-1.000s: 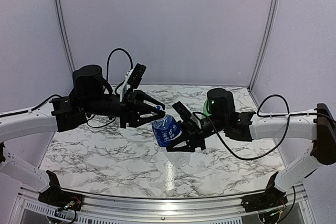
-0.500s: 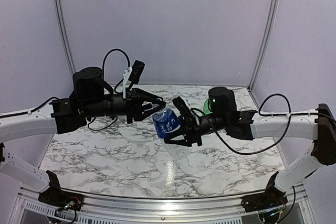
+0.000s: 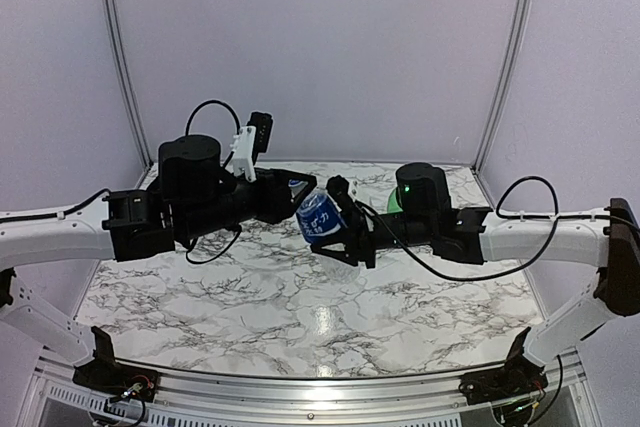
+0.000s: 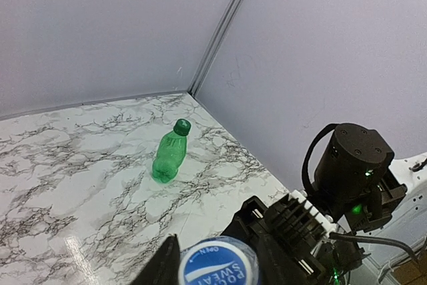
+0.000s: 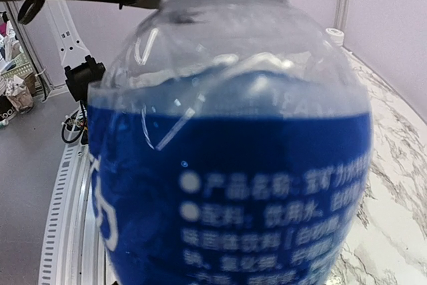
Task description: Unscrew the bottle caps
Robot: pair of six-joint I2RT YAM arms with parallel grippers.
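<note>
I am on the first bottle, and the job right now is to twist its top off.

My right fingers (image 3: 333, 230) are clamped on the blue-label bottle (image 5: 227, 165). They hold it up in the air above the worktop (image 4: 80, 158), tipped over so its top points at my other arm. In my right wrist view the bottle is so close that it fills almost everything.

My left fingers (image 3: 288, 192) are at the top of that bottle, one on each side of the blue cap (image 4: 217, 269). I can see one finger right next to the cap. I cannot tell if they are pinching it or just sitting loose around it. The cap looks like it is on the bottle, not off yet.

Next I think I need to squeeze the cap well and turn my left wrist the way that opens it. My right fingers must hold the bottle tight, or the whole bottle will spin with the cap. If one turn is not enough, I should let go, turn back, and grab again.

The green bottle (image 4: 169, 155) waits far back on the worktop with its green cap (image 4: 181, 125) on. I cannot see the third bottle.
</note>
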